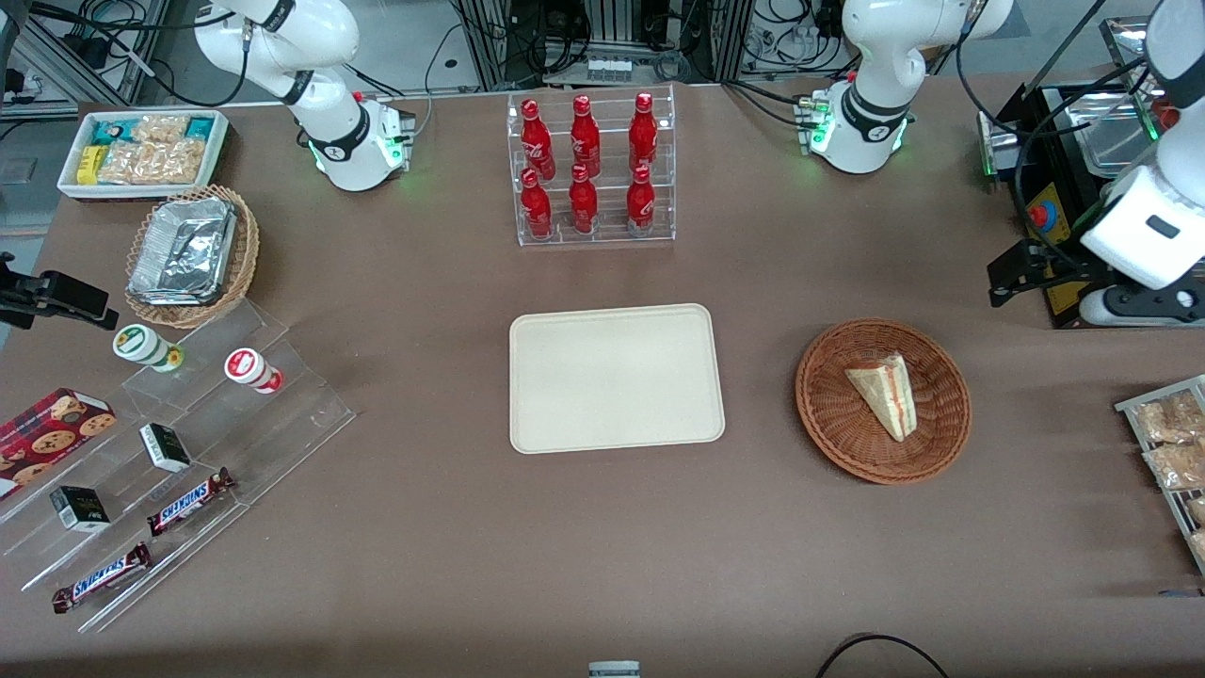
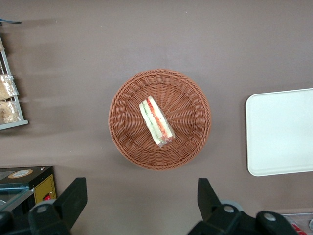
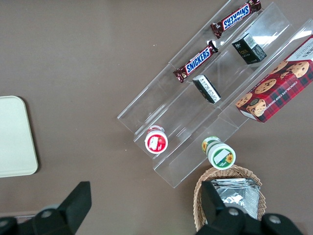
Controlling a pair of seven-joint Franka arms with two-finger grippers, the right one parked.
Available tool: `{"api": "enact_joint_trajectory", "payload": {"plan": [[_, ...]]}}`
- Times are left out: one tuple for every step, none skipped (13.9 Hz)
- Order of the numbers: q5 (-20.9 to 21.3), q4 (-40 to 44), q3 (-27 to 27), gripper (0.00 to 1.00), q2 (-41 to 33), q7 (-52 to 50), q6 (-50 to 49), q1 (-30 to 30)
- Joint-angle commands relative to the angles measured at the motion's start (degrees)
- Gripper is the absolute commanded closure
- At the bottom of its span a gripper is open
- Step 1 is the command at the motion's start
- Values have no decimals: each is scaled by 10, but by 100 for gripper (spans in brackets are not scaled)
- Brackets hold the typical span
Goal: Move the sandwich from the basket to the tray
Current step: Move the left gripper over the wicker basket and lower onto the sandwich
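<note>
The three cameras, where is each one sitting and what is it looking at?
Front view: high above the table, looking down; shows the tray, both arm bases and the left gripper.
Left wrist view: above the basket and sandwich, looking down; open fingers show.
Right wrist view: looks down on snack shelves.
Front and left wrist share basket, sandwich, tray.
</note>
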Motion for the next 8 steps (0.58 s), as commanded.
{"api": "enact_joint_trajectory", "payload": {"plan": [[-12,2,12,0,-14,18,-22,-1],[-12,2,12,0,-12,17,-21,-1],[-10,2,12,0,-10,16,-19,-1],[-5,0,11,0,-9,15,-16,-1],[-3,-7,11,0,-8,9,-9,-1],[-1,-31,10,0,-10,1,11,-4],[-1,-70,10,0,-15,-5,42,-4],[-2,-112,8,0,-23,-19,80,-4]]}}
